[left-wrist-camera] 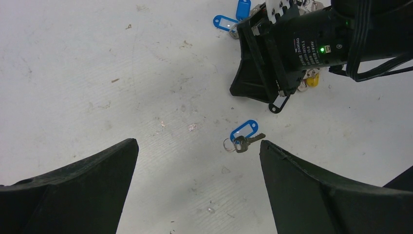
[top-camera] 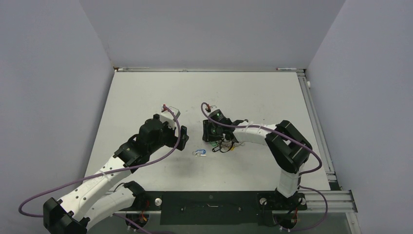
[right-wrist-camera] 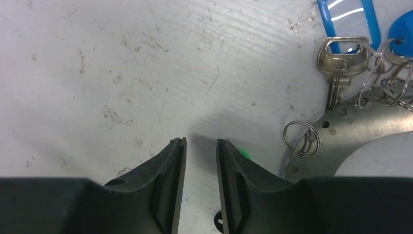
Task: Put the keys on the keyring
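- Left gripper point(left-wrist-camera: 197, 144): jaws spread wide, empty, hanging over the table point(left-wrist-camera: 73, 73).
- The loose key point(left-wrist-camera: 249, 141), with its blue tag point(left-wrist-camera: 243, 130), lies flat just inside the right-hand finger and off centre.
- Right gripper point(right-wrist-camera: 199, 144): jaws parted by a narrow gap, nothing between them. The keyring point(right-wrist-camera: 350, 131) lies flat just beside it, ungripped.
- Risk: closing off centre would likely shove the thin key along the table rather than lift it.
- Risk: a grip on the tag alone would leave the key dangling and hard to aim at a split ring point(right-wrist-camera: 302, 139).
- Risk: the unheld keyring may slide when pushed.
- Risk: the wrists are near each other, so a collision is possible.
- Writing: a white label point(left-wrist-camera: 304, 51) on the right gripper body, seen inverted and not readable. Stamped marks beside the keyring's holes are too small to read.
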{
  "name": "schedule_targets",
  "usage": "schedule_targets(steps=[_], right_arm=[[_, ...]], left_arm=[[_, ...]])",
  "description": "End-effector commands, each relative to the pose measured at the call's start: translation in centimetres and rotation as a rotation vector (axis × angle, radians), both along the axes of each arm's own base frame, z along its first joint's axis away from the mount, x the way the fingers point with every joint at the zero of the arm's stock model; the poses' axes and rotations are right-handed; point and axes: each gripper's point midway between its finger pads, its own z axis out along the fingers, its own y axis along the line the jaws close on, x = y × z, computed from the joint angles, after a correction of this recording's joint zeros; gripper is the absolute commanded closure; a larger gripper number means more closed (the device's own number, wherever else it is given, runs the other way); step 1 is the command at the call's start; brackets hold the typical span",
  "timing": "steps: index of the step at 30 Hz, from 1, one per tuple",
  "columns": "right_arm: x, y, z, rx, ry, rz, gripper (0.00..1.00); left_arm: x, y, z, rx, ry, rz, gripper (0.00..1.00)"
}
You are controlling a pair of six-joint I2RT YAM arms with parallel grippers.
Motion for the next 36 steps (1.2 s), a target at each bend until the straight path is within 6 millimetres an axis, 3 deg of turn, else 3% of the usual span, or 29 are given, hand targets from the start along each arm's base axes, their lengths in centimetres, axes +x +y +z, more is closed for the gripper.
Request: schedule_targets(steps=[1,9,13,17,20,22,23,24,26,31,36], right_arm=[[-0.6,-0.9,0.2,0.004,-0.016,-0.021,0.69],[-3.6,-6.1,1.4,-0.101,-0.020,-0.059,0.68],[-4.6,-8.1,3.4,-0.113,-0.048,-0.083,0.66],[-3.7,-10.0,6.7,-0.094,-0.135,-0.148,0.62],[-2.3,-11.6,7.7,-0.084,-0.160,-0.227,0.42],[-1.6,-12.6,7.6,-0.093,-0.145,-0.270,0.37],[-1.2,-12.9,7.5,-0.097,-0.143,-0.283,0.27],[-1.0,-13.0,7.6,-0.096,-0.146,-0.287,0.15],[-0.4,-13.1,7.7,-0.092,-0.156,-0.298,0.13],[0.6,-11.6,7.9,-0.055,-0.170,-0.259,0.12],[1.0,-9.5,8.1,-0.010,-0.169,-0.158,0.24]], left_arm=[[0.5,-0.4,1.8,-0.036,-0.038,-0.007,0.07],[0.5,-0.5,1.8,-0.036,-0.035,-0.013,0.07],[0.5,-0.7,1.7,-0.036,-0.034,-0.021,0.09],[0.4,-1.1,1.6,-0.046,-0.032,-0.045,0.10],[0.4,-1.9,1.6,-0.061,-0.030,-0.074,0.12],[0.8,-2.3,1.4,-0.072,-0.025,-0.076,0.12],[1.0,-2.6,1.2,-0.074,-0.021,-0.074,0.14],[1.2,-2.8,0.9,-0.078,-0.016,-0.071,0.15],[1.8,-3.1,0.3,-0.076,-0.011,-0.059,0.16],[2.5,-3.1,-0.8,-0.015,-0.012,-0.071,0.15],[3.4,-3.1,1.4,-0.004,-0.095,-0.083,0.13]])
